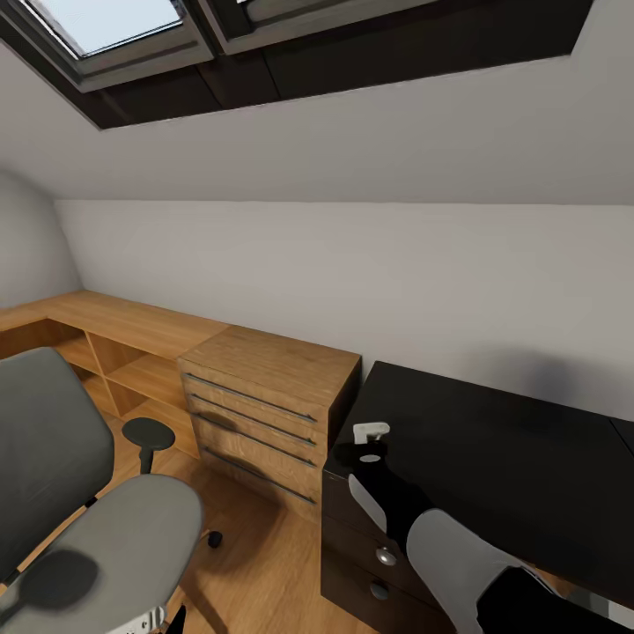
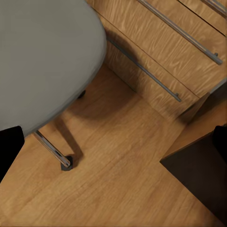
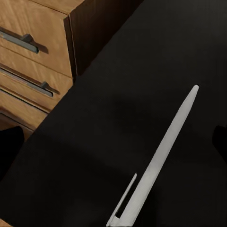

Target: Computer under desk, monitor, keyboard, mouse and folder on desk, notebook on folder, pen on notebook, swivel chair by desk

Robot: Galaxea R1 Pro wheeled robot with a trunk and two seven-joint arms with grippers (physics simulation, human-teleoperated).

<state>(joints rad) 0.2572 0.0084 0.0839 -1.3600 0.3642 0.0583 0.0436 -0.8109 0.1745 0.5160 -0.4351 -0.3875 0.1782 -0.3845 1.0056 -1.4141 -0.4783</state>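
Black desk (image 1: 493, 440): one pen (image 3: 161, 161) under the open right claw (image 1: 372, 433); left claw's state unclear.

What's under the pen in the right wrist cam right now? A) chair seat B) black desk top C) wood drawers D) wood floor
B: the pale pen shows against the black desk top, with the wood drawers off beside the desk's edge.
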